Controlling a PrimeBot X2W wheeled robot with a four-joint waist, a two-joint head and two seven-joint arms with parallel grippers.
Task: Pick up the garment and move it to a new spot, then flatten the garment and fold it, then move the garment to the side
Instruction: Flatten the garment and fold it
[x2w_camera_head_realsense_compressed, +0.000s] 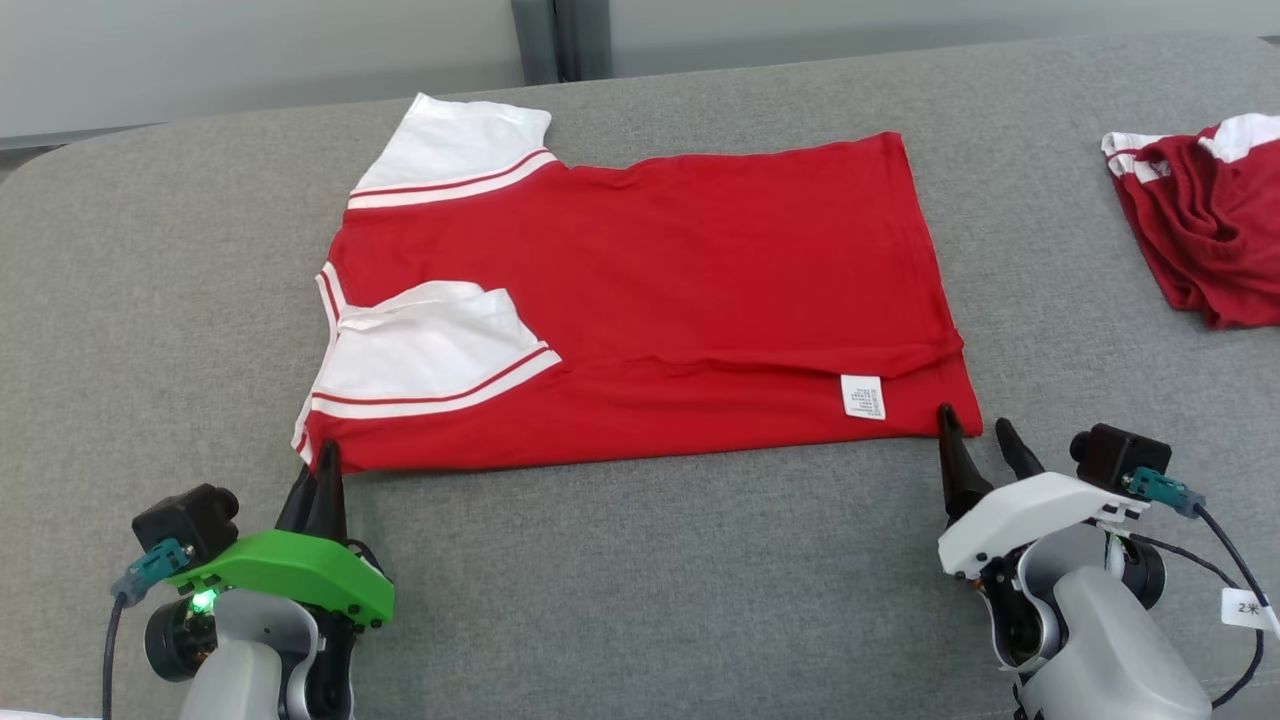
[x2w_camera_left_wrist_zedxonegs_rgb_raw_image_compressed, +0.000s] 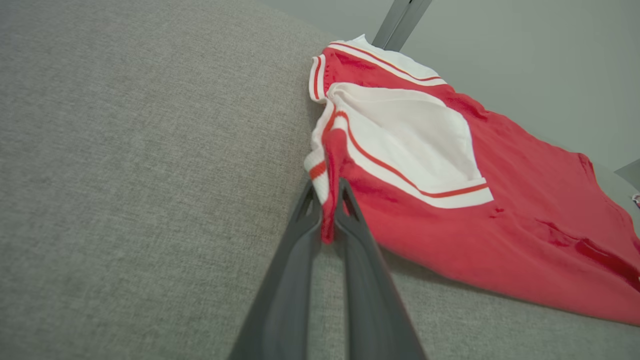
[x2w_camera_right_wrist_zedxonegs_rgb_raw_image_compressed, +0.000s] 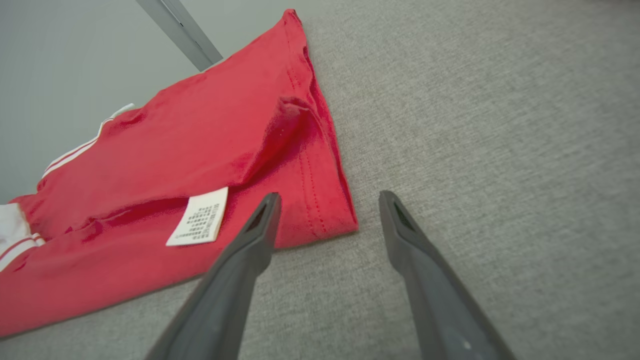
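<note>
The garment (x2w_camera_head_realsense_compressed: 650, 290) is a red T-shirt with white sleeves and red-white trim, lying folded lengthwise and flat on the grey cushion (x2w_camera_head_realsense_compressed: 600, 560). My left gripper (x2w_camera_head_realsense_compressed: 318, 458) is at its near left corner, shut on the shoulder edge; in the left wrist view the red and white fabric (x2w_camera_left_wrist_zedxonegs_rgb_raw_image_compressed: 327, 200) is pinched between the two dark fingers. My right gripper (x2w_camera_head_realsense_compressed: 978, 428) stands open at the near right hem corner. In the right wrist view that corner (x2w_camera_right_wrist_zedxonegs_rgb_raw_image_compressed: 330, 215) lies between the spread fingers, beside the white care label (x2w_camera_right_wrist_zedxonegs_rgb_raw_image_compressed: 197, 223).
A second red and white garment (x2w_camera_head_realsense_compressed: 1205, 220) lies crumpled at the far right of the cushion. The cushion's back edge meets a pale wall with a dark vertical post (x2w_camera_head_realsense_compressed: 560, 38).
</note>
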